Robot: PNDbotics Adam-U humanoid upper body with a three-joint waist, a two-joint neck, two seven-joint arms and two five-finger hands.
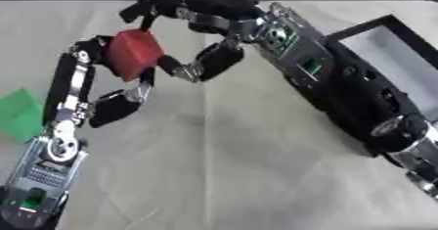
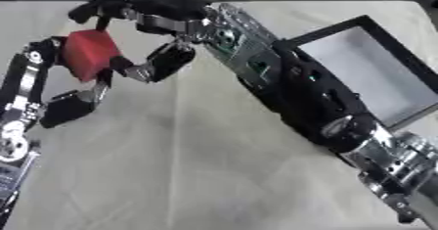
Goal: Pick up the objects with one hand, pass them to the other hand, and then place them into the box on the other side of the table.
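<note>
Where both hands meet, fingers (image 1: 209,60) seemingly curled round red block (image 1: 134,53).

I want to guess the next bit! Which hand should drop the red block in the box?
The right hand, I think. Its fingers already curl around the red block alongside the left hand, and the box lies on the robot's right side, beside that arm.

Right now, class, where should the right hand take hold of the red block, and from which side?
On the red block's upper and right faces, from above right. The left hand covers its left and lower sides, while the right hand already arches over its top.
</note>
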